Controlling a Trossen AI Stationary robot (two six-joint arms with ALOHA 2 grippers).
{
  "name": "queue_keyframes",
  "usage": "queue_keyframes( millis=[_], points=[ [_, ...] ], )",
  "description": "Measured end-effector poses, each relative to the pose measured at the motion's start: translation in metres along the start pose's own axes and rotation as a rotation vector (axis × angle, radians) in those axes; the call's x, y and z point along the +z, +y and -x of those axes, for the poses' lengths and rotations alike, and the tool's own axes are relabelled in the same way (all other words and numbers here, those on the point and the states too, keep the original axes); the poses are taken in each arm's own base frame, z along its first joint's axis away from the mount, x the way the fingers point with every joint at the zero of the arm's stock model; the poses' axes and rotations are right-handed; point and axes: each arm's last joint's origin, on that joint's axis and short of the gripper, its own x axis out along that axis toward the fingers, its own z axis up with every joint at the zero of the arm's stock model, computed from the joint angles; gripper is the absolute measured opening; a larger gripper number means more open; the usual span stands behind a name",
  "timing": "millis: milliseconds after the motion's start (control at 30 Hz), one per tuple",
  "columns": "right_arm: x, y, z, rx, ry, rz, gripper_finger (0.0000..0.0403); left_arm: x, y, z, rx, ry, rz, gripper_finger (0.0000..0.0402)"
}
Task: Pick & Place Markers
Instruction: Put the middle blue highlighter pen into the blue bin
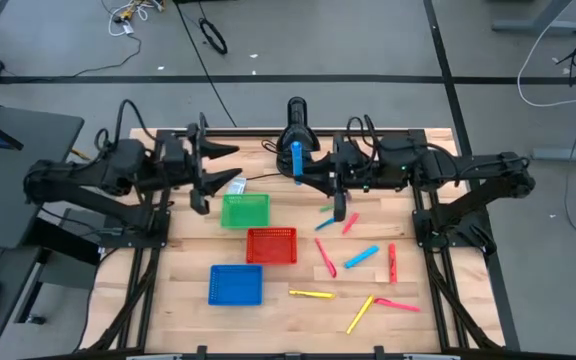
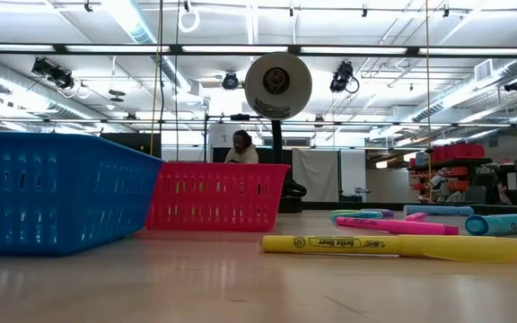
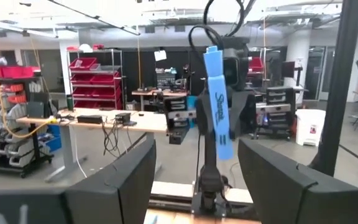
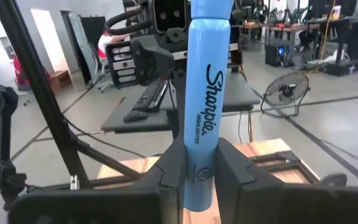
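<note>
A: Markers everywhere on the right half of the table [image 1: 198, 330], and one blue marker [image 1: 297, 161] is up in the air, clamped between the fingers of the right gripper [image 1: 301, 176] near the twelve o'clock edge!

B: The right wrist view confirms it: that blue marker [image 4: 202, 106] stands upright, both dark fingers [image 4: 166, 174] pressed against its lower end.

A: And the left gripper [image 1: 218, 167]?

B: It hovers at about eleven o'clock, above the far edge of the green basket [image 1: 245, 210], jaws spread apart, nothing between them. It faces the right one across the gap, and its own camera sees the blue marker [image 3: 217, 102] straight ahead.

A: Baskets run in a zigzag: green, then the red basket [image 1: 271, 245] at centre, then the blue basket [image 1: 235, 285] toward seven o'clock. No marker lies inside them.

B: The loose ones lie from three to five o'clock: a pink marker [image 1: 325, 258], a light-blue marker [image 1: 361, 257], a red marker [image 1: 392, 262], a yellow marker [image 1: 312, 294] and another yellow marker [image 1: 359, 314] near the front.

A: Down at table level, that yellow marker [image 2: 390, 246] lies flat in the foreground.
</note>
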Motion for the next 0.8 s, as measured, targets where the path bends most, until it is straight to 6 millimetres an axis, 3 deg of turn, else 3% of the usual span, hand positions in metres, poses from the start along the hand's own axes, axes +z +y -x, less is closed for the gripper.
queue_keyframes(
  millis=[333,800],
  points=[
    [0.005,0.002,-0.001,0.025,-0.016,0.021,0.0047,0.023,-0.014,-0.046,-0.004,0.079,-0.028,0.0234],
    [0.005,0.009,0.000,0.053,-0.024,0.067,0.0047,0.012,-0.030,-0.104,-0.094,0.140,-0.033,0.0234]
  ],
)
